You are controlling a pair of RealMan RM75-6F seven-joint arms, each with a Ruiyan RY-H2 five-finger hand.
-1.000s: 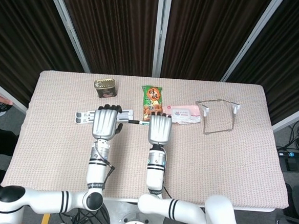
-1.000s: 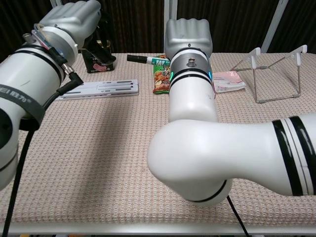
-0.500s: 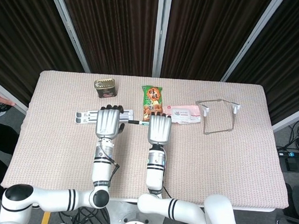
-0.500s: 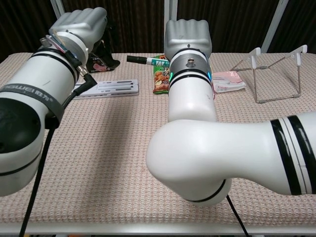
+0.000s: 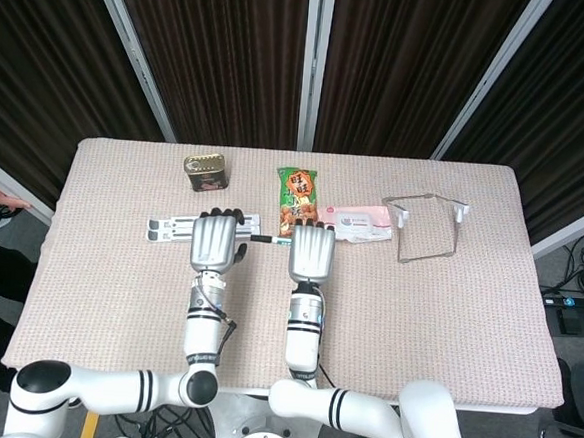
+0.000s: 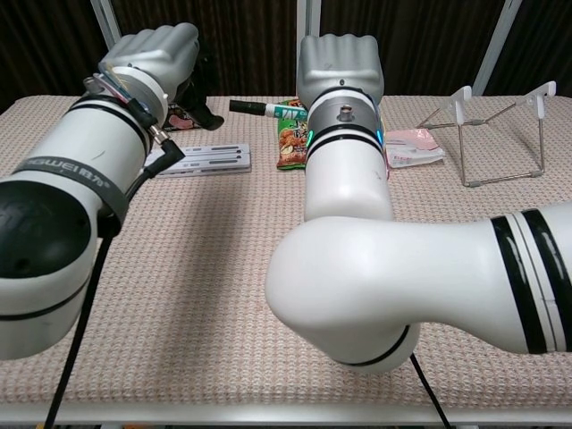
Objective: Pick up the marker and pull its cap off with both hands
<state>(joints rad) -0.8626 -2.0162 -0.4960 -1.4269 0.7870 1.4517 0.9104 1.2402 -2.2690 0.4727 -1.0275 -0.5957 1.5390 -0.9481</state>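
My right hand [image 5: 312, 250] grips the marker [image 5: 264, 238] above the table. The marker's black capped end [image 6: 246, 106] sticks out level to the left of that fist [image 6: 340, 63]. To the cap's left my left hand [image 5: 217, 242] hovers at the same height, fingers bent down and thumb apart, with nothing in it. In the chest view a small gap shows between the left hand [image 6: 156, 54] and the cap's tip. The marker's far end is hidden inside the right hand.
A white flat rail [image 5: 171, 228] lies under the left hand. Behind it stands a tin can [image 5: 206, 171]. A green snack packet [image 5: 295, 199], a pink tissue pack [image 5: 360, 224] and a wire stand [image 5: 427, 226] lie beyond and right of the hands.
My left hand has moved slightly right, narrowing the gap to the marker's cap. The right hand and the marker have stayed still.
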